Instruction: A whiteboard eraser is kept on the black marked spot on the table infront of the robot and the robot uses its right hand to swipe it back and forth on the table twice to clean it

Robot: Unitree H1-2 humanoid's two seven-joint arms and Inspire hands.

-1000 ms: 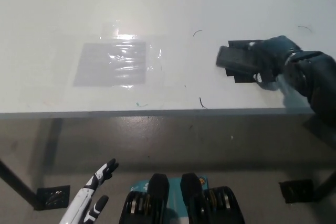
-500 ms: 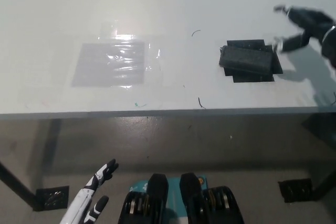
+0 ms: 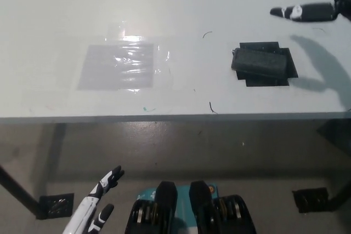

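A dark grey whiteboard eraser (image 3: 259,62) lies flat on the black marked spot (image 3: 267,79) at the right of the white table (image 3: 181,4). My black right hand (image 3: 321,1) hangs at the top right corner, raised well clear of the eraser and up-right of it, open with nothing in it. Much of that hand is cut off by the picture's edge. My white left hand (image 3: 94,207) rests low at the bottom left, below the table's front edge, fingers apart and holding nothing.
A clear plastic sheet (image 3: 117,65) is taped flat to the table left of centre. Small pen marks (image 3: 210,107) dot the surface near the front edge (image 3: 164,118). Table legs and dark floor plates (image 3: 55,205) show below.
My right hand has let go of the eraser and risen up and to the right, from on top of it to the picture's top right corner. The eraser stays on the black spot.
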